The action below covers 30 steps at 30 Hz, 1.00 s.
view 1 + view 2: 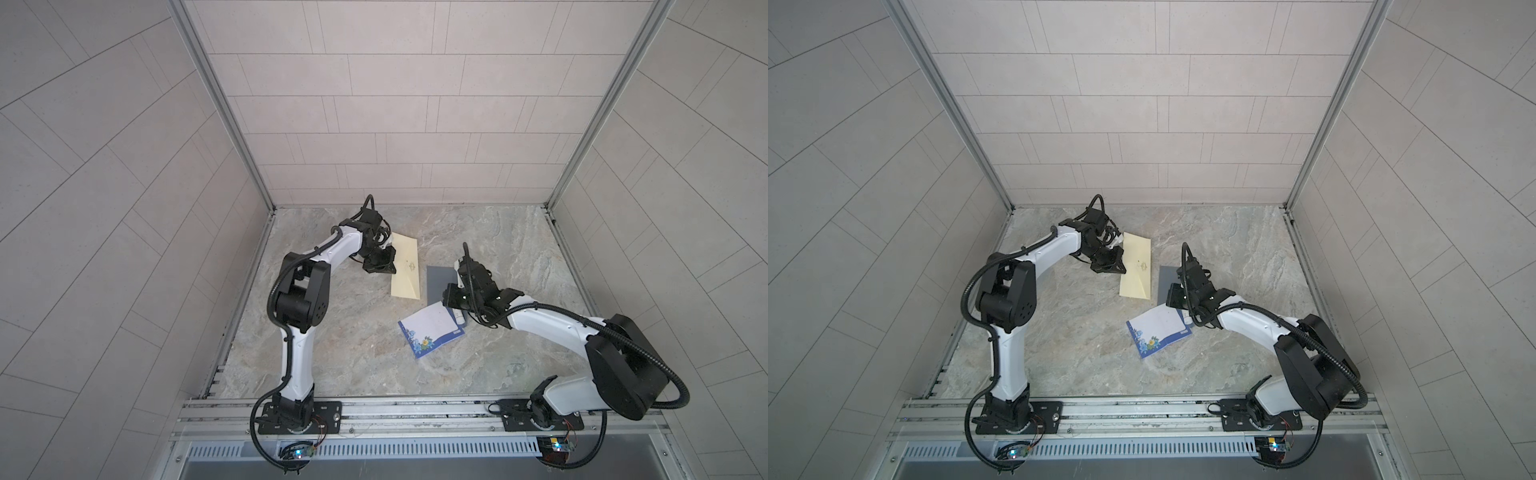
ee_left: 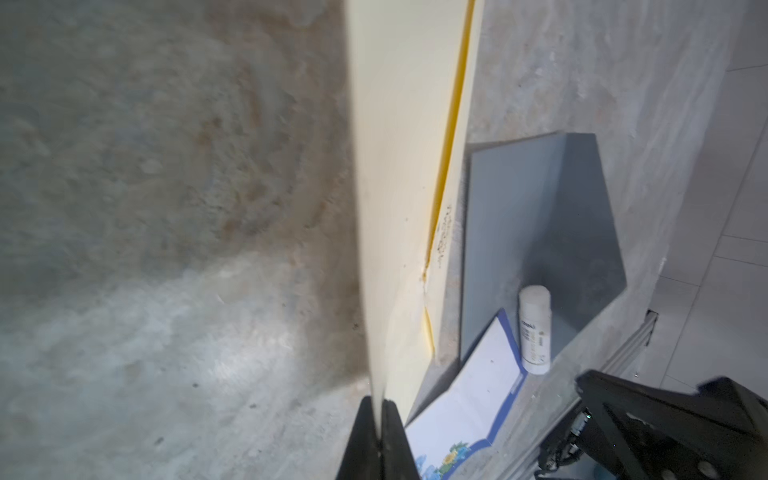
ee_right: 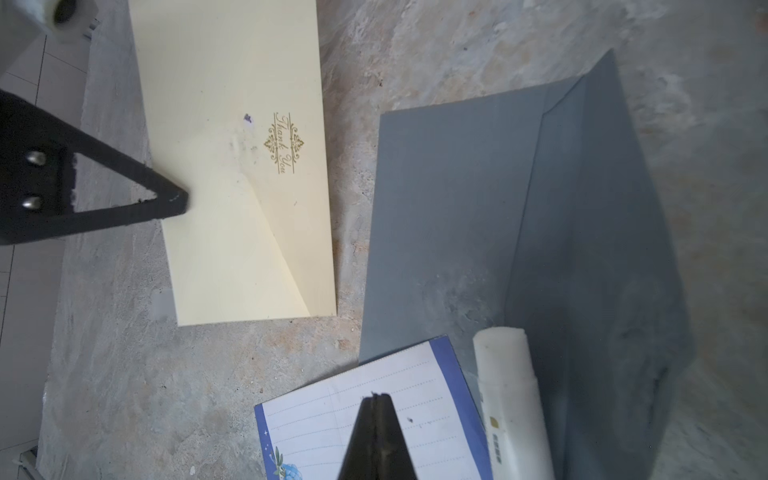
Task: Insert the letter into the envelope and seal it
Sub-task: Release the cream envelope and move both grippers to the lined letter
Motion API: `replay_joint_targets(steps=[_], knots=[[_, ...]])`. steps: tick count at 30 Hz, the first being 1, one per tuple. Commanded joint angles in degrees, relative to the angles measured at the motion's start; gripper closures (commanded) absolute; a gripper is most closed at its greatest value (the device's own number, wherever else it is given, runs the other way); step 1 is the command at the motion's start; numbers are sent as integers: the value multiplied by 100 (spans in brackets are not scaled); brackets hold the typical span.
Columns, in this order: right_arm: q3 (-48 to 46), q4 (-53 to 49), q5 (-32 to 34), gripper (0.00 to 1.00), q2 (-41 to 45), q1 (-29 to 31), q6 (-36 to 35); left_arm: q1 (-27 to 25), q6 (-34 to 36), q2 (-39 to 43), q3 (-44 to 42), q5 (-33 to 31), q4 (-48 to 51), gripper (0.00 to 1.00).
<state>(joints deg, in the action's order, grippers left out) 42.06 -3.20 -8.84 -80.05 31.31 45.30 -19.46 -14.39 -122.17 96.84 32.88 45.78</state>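
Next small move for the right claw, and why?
Probably open the right claw and lower it onto the letter's edge. It hangs shut over the letter without visibly gripping it; the letter lies partly on the grey envelope beside the glue stick. The left claw pinches the cream envelope's edge, so the letter looks like the missing piece.

White shells are seen on the left arm [image 1: 297, 361] and the right arm [image 1: 552, 328], linked by bulky black joint housings [image 1: 299, 299]. Black ribbed cable conduit [image 1: 271, 297] is run along each arm. Each base is fixed to a black plate [image 1: 328, 415]. The left hand [image 2: 378, 405] and right hand [image 3: 376, 397] are ended in black, tapered fingers [image 3: 361, 440]; silver screws [image 3: 35, 158] are set beside a finger's open triangular frame.
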Motion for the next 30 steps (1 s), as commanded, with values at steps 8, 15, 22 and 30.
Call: replay_joint_targets(steps=[8, 15, 22, 30], knots=[[-92, -1017, 631, 60, 707, -124, -93, -78, -33, 340, 299, -441, 141, 23], [-79, -1594, 623, 55, 740, -208, -230, -613, 118, 1167, -420, -372, -28, 21], [17, -1780, 269, 55, 324, -80, -413, -1400, 814, 1306, -1117, -184, -44, 21], [-178, -1884, -386, 56, 578, -9, -476, -1880, 1354, 958, -1599, -643, -167, 16]])
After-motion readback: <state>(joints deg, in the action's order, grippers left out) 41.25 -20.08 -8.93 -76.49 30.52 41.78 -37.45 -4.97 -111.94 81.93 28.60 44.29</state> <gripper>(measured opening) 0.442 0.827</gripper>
